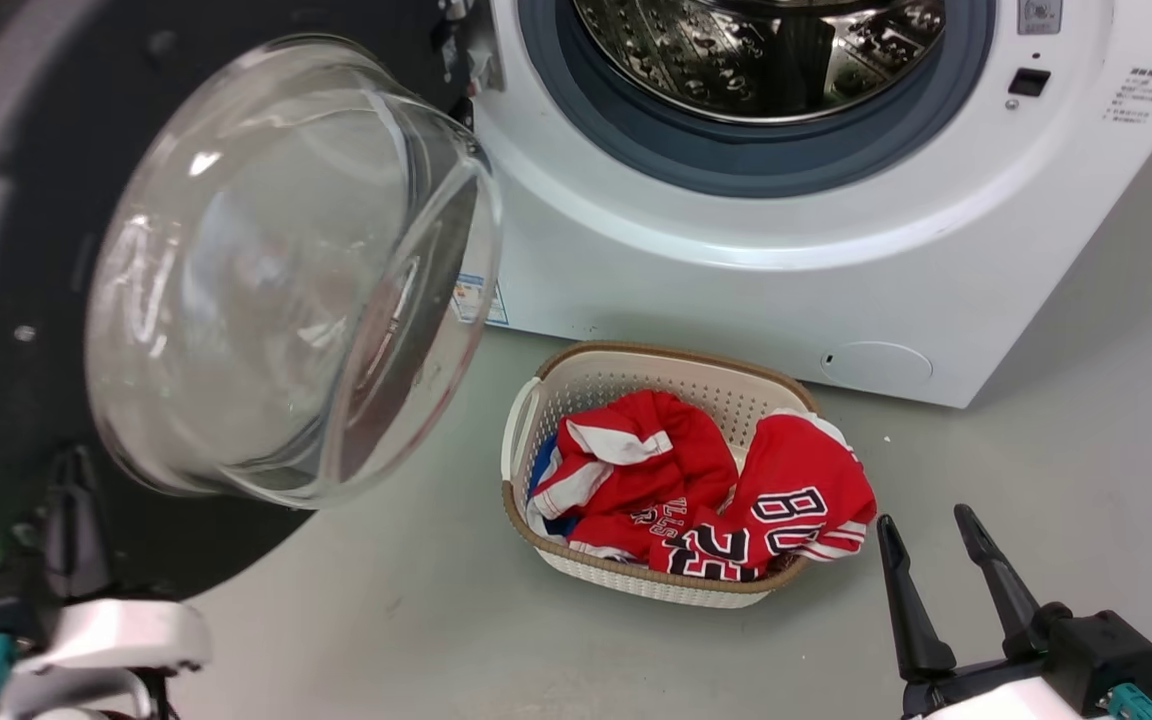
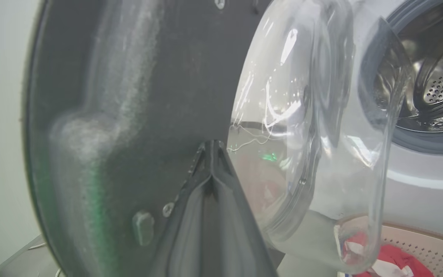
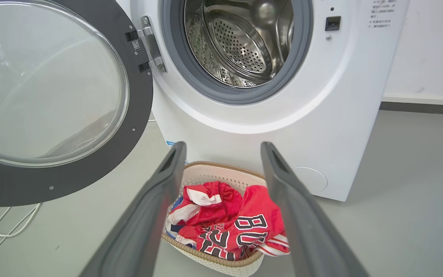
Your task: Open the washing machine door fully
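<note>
Against the pale wall, machine: big white box-shaped washing machine (image 1: pixel 736 300), mouth uncovered, grey rubber ring (image 1: pixel 736 160) and perforated steel drum (image 1: pixel 756 50) showing.
Door: large round glossy black washing machine door (image 1: pixel 216 290) with a clear bulging glass bowl, standing out to the left on its hinge (image 3: pixel 150 42), inner face towards the robot, lower edge clear of the floor.
Floor: grey floor (image 1: pixel 1086 450), open to the right of the machine.
Basket: cream perforated plastic basket (image 1: pixel 666 352) of red jerseys (image 1: pixel 726 490), just before the machine, apart from the door.
Left gripper (image 2: pixel 212 146): fingers closed together, tips at the door's black inner frame beside the bowl; contact unclear.
Right gripper (image 1: pixel 926 520): fingers spread wide, empty, low right, well apart from the door.
</note>
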Controlling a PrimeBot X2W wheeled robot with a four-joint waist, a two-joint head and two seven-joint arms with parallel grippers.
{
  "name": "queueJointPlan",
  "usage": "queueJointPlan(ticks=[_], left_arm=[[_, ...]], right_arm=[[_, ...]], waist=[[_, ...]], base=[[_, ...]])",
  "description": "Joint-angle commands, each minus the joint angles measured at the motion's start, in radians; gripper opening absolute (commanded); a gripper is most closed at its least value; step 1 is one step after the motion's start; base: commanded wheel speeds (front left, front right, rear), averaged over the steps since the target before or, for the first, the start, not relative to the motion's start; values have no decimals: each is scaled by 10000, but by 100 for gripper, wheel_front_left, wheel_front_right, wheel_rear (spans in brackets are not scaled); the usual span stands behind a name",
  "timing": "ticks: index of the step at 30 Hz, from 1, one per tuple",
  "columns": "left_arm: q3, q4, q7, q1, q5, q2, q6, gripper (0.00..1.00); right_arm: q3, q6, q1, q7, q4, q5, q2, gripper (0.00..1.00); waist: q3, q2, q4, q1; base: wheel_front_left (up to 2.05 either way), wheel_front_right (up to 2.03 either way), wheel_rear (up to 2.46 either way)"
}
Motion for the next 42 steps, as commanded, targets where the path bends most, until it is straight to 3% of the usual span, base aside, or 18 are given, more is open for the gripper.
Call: queueJointPlan(ticks=[1,18,29,42], left_arm=[[396,125,22,-317,-133,160,34,0],[2453,1968,25,-1647,-469,420,-517,0],[3724,3176,24,-2574,-605,871,-837,0],[4453,3848,23,-3266,-243,1185,-1529,0]], right_arm=[[-19,-3,-173,-18,-49,-81,25,100],[-62,-3,-653,-19,-132,-357,25,100],[-61,-3,-836,-19,-274,-564,24,100],[2,-3,-958,-19,-250,-569,24,100]], waist=[[143,0,-80,-1],[955,0,-365,-1],[1385,0,-641,-1],[1482,0,-795,-1]], base=[[0,0,0],[0,0,0],[0,0,0],[0,0,0]])
